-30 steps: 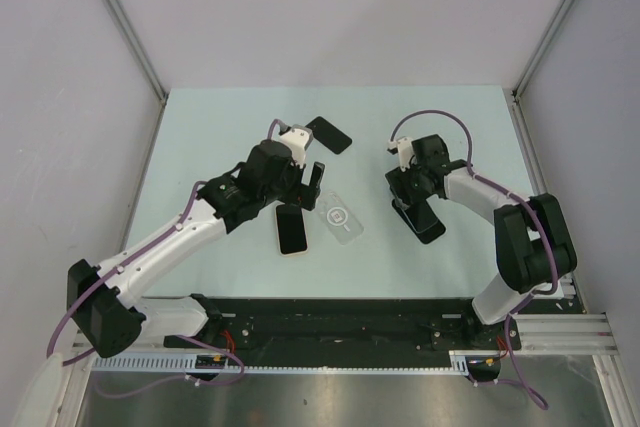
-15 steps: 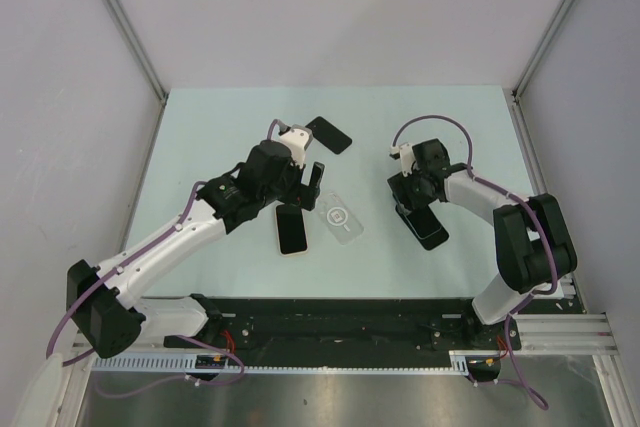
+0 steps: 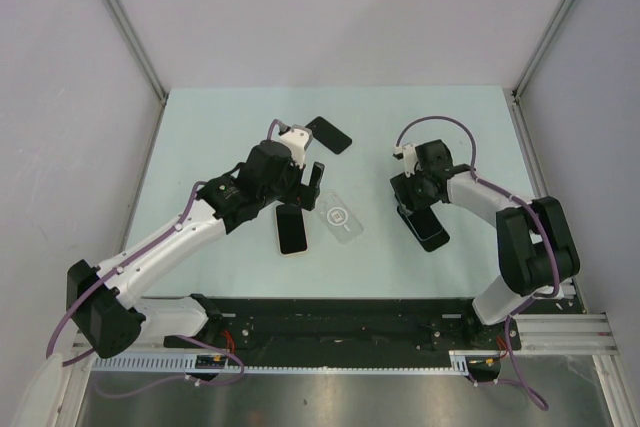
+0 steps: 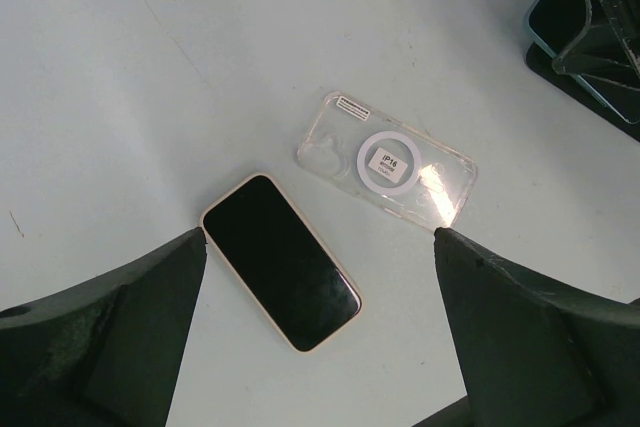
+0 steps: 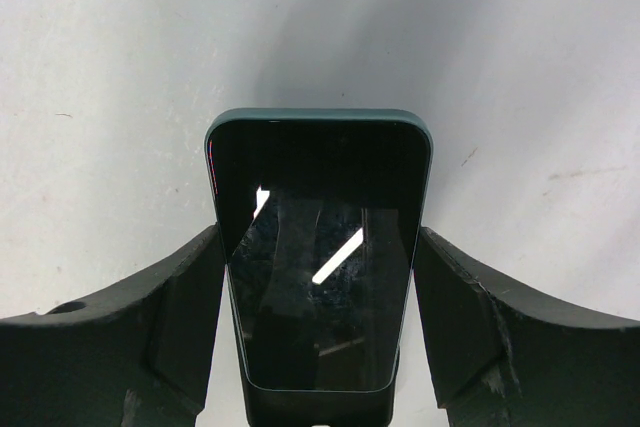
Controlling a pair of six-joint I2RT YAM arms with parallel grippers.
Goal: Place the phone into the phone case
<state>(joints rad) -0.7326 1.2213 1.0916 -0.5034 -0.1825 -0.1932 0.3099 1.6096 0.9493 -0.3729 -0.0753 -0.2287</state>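
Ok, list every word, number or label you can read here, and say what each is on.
"IP16": on the square white sticker inside the ring on the clear phone case; the line under it is too small to read.
Small white strip label at the case's corner: print too small to read.
Beige-rimmed phone and teal-rimmed phone: dark screens, no text visible.

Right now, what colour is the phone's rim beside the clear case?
Phone rim: pale pinkish cream, clearest from the left wrist.
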